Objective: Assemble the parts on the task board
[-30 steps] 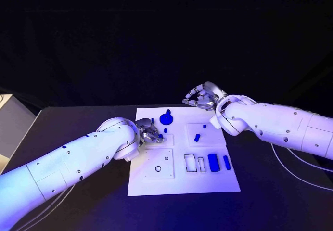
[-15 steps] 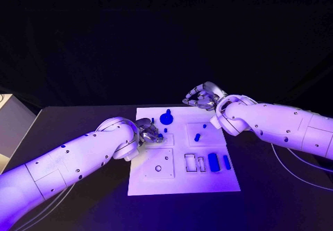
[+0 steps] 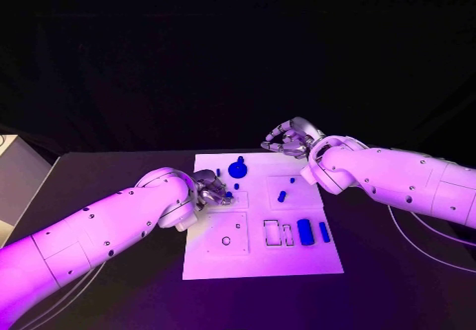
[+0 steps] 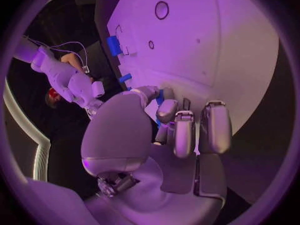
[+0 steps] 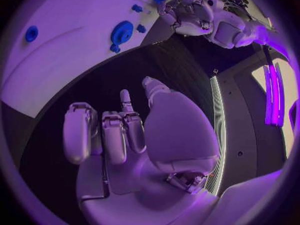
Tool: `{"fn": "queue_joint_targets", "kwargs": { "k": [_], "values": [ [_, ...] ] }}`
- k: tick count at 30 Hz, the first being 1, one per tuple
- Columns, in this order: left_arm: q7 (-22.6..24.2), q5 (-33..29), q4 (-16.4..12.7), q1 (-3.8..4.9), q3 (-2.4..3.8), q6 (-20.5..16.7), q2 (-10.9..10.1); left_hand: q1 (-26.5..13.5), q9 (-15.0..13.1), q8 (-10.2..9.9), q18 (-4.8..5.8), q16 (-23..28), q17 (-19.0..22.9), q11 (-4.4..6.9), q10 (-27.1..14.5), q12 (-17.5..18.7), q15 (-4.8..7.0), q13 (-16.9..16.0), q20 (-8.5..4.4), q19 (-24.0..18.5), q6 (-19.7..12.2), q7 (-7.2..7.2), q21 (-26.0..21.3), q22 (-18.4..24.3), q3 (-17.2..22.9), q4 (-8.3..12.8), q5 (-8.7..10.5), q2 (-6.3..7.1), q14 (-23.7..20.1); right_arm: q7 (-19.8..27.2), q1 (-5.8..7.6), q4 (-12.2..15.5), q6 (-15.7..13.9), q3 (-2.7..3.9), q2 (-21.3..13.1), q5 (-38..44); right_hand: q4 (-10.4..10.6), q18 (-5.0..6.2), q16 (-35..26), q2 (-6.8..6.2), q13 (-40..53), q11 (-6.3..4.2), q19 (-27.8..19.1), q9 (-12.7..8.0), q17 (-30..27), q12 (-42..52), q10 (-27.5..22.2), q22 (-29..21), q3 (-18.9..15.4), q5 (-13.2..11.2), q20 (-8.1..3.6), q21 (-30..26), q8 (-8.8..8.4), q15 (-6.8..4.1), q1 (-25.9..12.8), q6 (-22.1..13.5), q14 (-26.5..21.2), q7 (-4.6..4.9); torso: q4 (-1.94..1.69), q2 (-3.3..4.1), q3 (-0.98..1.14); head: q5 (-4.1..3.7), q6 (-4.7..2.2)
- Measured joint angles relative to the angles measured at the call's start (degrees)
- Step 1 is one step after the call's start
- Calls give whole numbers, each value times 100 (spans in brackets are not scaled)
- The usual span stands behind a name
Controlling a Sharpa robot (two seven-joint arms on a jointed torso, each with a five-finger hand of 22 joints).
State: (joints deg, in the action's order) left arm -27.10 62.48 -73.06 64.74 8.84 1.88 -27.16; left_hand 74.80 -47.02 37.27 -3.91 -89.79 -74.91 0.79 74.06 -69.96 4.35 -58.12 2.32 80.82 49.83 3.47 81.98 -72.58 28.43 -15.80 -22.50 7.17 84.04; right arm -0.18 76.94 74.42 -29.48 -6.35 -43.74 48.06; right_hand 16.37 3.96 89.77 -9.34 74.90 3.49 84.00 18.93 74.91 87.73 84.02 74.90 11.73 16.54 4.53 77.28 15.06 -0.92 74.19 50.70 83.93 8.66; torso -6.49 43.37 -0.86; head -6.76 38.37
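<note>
The white task board (image 3: 263, 265) lies in the middle of the table. My left hand (image 3: 212, 190) rests over the board's left side and pinches a small blue part (image 3: 228, 195) between thumb and fingers; the left wrist view shows that part (image 4: 160, 97) at the fingertips. My right hand (image 3: 289, 139) hovers past the board's far edge with its fingers curled in on nothing, as the right wrist view (image 5: 119, 130) confirms. A round blue disc (image 3: 237, 168) stands near the far edge. Two blue blocks (image 3: 305, 232) lie at the right, beside empty slots (image 3: 271, 232).
Small blue pegs (image 3: 280, 196) stand on the square plate right of centre. A square plate with a round hole (image 3: 226, 240) sits at the board's near left. A pale box (image 3: 15, 172) stands off the table's left edge. Black table surrounds the board.
</note>
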Motion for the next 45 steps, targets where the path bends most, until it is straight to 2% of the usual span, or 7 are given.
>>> {"fn": "queue_joint_targets", "kwargs": {
  "k": [6, 8, 12, 15, 27, 34, 45],
  "values": [
    [138, -230, -35, -12, 11, 63, -100, 61, -20, -73, 1, 0, 0, -82, -187, 143, -68, 189, 58, -143, -161, 80, -98, 184, 103, -103, 28, -48, -8, -1, -5, 26, 8, 0, -22, 0, 0, 0, 0, 0, 0, 0, 0, 0, 0, 0, 0, 5, 0, 0, 0, 0, 5, 0, 0, 0, 0, 0, 2, 2, 1, -5, -5],
    [189, -316, -49, -20, 25, 90, -132, 166, -24, -137, 1, 0, 0, -119, -302, 236, -107, 299, 103, -188, -251, 130, -155, 258, 136, -136, 101, -149, 3, -1, -7, 50, 10, -1, -34, 0, 0, 0, 0, 0, 0, 0, 0, 0, 0, 0, 0, 5, 0, 0, 0, 0, 23, 0, 0, 0, 0, 0, 2, 2, 0, -9, -5],
    [312, -504, -84, -28, 71, 152, -205, 225, -18, -202, 0, 61, 0, -172, -460, 297, -161, 411, 159, -285, -375, 175, -213, 362, 262, -233, 541, -277, 0, -1, -16, 131, 21, -4, -68, 31, -35, 0, 0, 0, 0, 0, 0, 0, 0, 0, 0, 4, 35, 31, 0, 0, 23, 0, 0, 0, 0, 0, 0, 2, -1, -15, -6],
    [391, -606, -100, -28, 91, 187, -240, 185, -12, -205, 1, 61, 0, -192, -498, 297, -161, 458, 168, -294, -377, 177, -217, 395, 426, -174, 652, -317, 0, -1, -21, 180, 38, -5, -84, 67, -56, 0, 0, 34, 0, 0, 0, 0, 0, 0, 0, 4, 87, 32, 0, 0, 23, 0, 34, 0, 0, 0, -2, 2, -4, -18, -6],
    [646, -1030, -132, -40, 128, 390, -373, 123, -30, -221, 0, 84, 0, -181, -589, 344, -161, 527, 167, -333, -434, 194, -239, 433, 450, -196, 685, -372, 0, 12, -52, 410, 175, -21, -183, 361, -278, 0, 0, -72, 0, 0, 0, -13, 0, 0, 0, 3, 425, 122, 0, 0, 23, 0, 364, -18, 0, 18, -1, -1, -7, -15, -16],
    [777, -1247, -134, -55, 162, 547, -450, 83, -37, -236, 0, 84, 0, -173, -621, 344, -161, 562, 167, -333, -438, 198, -239, 446, 497, -150, 688, -334, 0, 75, -87, 625, 340, -33, -245, 811, -574, 0, 0, -192, 0, 21, 0, -74, 0, 25, -21, 2, 940, -24, 0, 22, 23, 0, 736, 15, 0, 49, -1, -1, -4, -18, -27],
    [1150, -1822, -69, -72, 189, 958, -599, -76, 3, -303, 0, 84, 0, -172, -681, 343, -161, 581, 167, -374, -499, 195, -264, 461, 677, -51, 722, -350, 0, 336, -147, 1060, 636, -77, -295, 1933, -902, 0, 0, -318, 0, 8, 0, -143, 0, 24, -8, 1, 1407, -202, 0, 92, -81, -7, 862, 162, 3, -59, -2, 0, 2, -8, -50]
  ]
}}
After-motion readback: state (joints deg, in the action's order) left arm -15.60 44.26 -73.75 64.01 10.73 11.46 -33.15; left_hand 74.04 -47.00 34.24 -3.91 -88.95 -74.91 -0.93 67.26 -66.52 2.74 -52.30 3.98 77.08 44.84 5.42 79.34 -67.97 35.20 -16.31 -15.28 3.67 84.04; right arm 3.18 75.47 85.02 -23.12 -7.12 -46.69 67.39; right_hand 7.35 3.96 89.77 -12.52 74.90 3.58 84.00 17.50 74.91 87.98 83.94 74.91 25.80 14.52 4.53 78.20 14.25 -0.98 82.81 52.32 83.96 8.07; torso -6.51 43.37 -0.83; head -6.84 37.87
